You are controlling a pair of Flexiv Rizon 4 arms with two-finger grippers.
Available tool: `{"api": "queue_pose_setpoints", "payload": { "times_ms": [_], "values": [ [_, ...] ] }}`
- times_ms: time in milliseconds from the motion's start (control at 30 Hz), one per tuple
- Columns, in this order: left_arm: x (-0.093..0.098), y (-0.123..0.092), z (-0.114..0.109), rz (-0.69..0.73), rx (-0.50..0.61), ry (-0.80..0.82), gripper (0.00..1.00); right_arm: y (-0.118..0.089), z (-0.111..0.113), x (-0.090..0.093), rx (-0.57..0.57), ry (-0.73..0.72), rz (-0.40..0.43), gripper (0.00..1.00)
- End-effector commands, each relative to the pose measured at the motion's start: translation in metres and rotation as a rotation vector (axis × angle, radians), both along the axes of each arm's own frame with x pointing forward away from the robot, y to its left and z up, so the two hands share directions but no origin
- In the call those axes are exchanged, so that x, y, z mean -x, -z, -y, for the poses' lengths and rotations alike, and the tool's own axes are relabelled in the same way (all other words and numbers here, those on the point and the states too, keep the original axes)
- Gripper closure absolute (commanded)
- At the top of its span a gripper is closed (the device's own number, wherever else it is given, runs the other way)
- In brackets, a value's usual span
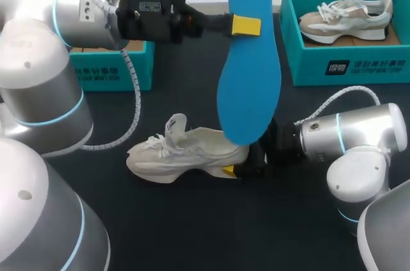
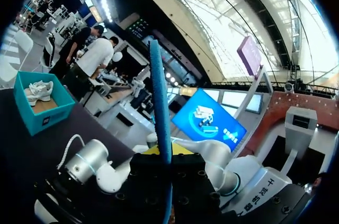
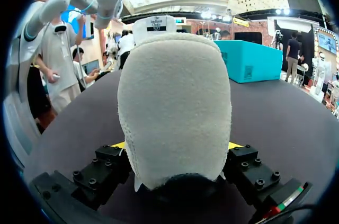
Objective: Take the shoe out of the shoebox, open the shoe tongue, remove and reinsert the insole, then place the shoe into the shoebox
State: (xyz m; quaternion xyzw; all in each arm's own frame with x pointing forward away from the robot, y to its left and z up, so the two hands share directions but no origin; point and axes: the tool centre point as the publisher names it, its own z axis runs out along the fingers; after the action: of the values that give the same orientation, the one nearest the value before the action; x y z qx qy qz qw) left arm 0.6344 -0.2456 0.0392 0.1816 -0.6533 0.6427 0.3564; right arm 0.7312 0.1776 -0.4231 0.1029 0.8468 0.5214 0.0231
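Upper centre, the left hand (image 1: 245, 25) pinches the blue insole (image 1: 246, 79); lower centre, the right hand (image 1: 240, 170) clamps the heel of the white shoe (image 1: 182, 152). The insole should go in toe-first.

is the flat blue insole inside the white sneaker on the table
No, the left gripper holds the flat blue insole up outside the white sneaker.

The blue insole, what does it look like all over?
The blue insole is a long, flat, foot-shaped sheet, thin edge-on in the left wrist view, bright blue, foam-looking. It hangs upright, pinched near its upper part by the left end effector. Its lower end is above the white shoe; contact cannot be told.
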Motion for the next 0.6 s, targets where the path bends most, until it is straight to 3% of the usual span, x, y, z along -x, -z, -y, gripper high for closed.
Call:
{"api": "queue_pose_setpoints", "payload": {
  "times_ms": [33, 200, 600],
  "values": [
    [0.0045, -0.0004, 0.0019, -0.018, 0.014, -0.017, 1.0, 0.0048, 0.0018, 0.0034, 0.005, 0.003, -0.002, 1.0],
    [0.0112, -0.0018, 0.0051, -0.027, 0.009, 0.001, 1.0, 0.0048, 0.0018, 0.0034, 0.005, 0.003, -0.002, 1.0],
    [0.0078, -0.0002, 0.0023, -0.027, 0.019, -0.024, 1.0, 0.0048, 0.0018, 0.0034, 0.005, 0.003, -0.002, 1.0]
  ]
}}
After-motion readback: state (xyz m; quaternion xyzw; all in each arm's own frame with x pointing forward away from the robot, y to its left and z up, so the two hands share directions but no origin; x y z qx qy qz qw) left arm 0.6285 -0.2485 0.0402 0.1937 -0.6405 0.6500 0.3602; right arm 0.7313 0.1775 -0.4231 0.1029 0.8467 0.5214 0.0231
